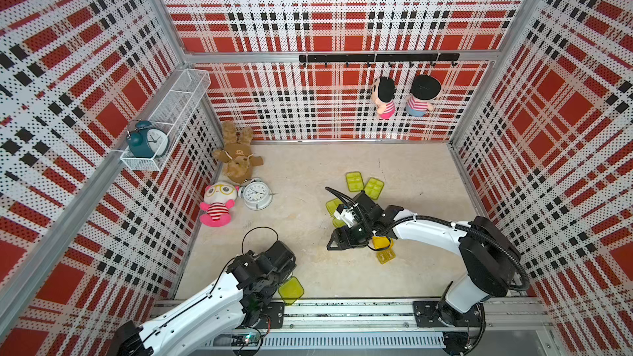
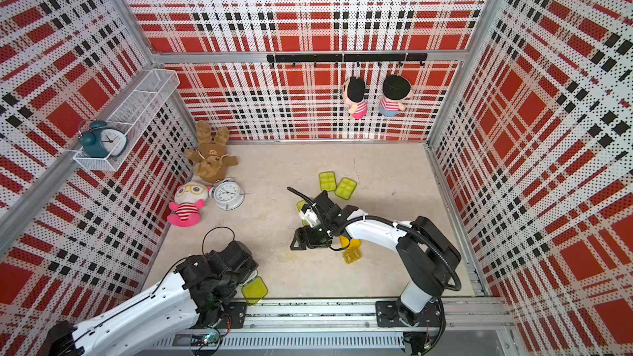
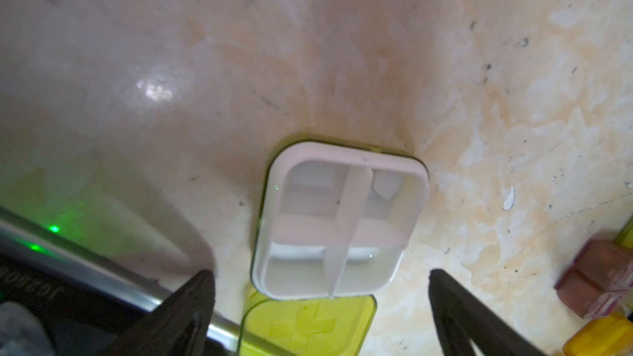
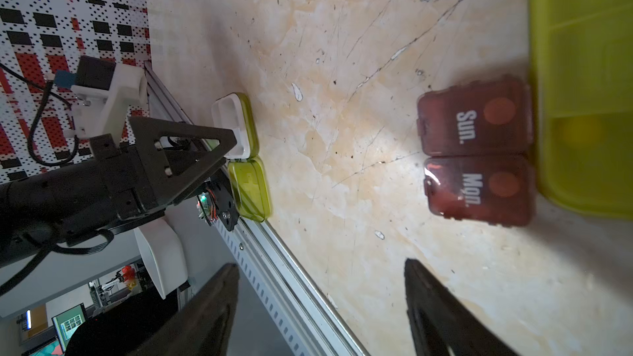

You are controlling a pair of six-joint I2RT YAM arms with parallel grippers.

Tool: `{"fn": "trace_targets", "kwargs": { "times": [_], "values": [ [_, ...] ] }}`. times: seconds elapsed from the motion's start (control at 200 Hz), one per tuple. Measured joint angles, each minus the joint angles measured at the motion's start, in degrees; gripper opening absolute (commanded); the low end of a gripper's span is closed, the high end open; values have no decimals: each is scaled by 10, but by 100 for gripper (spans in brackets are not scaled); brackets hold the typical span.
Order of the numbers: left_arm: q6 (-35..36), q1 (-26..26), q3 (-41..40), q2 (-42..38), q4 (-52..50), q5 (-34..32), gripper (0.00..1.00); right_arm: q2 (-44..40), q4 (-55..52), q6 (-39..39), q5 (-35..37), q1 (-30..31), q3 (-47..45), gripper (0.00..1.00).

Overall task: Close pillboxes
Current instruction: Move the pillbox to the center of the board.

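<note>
Hovering wide open and empty, the left end effector [image 3: 318, 273] is nearest the open pillbox [image 1: 291, 290] at the near edge of the surface [image 3: 342, 63]: white tray [image 3: 339, 220] just ahead of its jaws, lime lid [image 3: 308, 323] toward the wrist. The right end effector [image 4: 321, 263], partly open and empty, faces shut brown pillboxes [image 4: 476, 159].

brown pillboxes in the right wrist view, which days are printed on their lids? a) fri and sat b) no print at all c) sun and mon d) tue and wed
C: one brown pillbox has "Sun." in white on its lid, and the one right next to it has "Mon."
</note>
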Motion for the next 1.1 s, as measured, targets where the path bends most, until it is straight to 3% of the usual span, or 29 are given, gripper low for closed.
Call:
{"fn": "trace_targets", "kwargs": {
  "times": [0.361,0.812,0.952,1.097],
  "values": [
    [53,45,-24,7,143,23,99,-37,-7,4,12,0,-3,79],
    [195,44,71,275,351,79,99,-74,-18,42,54,-6,-26,79],
    [220,43,81,303,393,103,99,-119,-20,69,81,-7,-51,78],
    [250,62,65,281,392,125,98,-194,-4,126,100,-4,-107,76]
  ]
}}
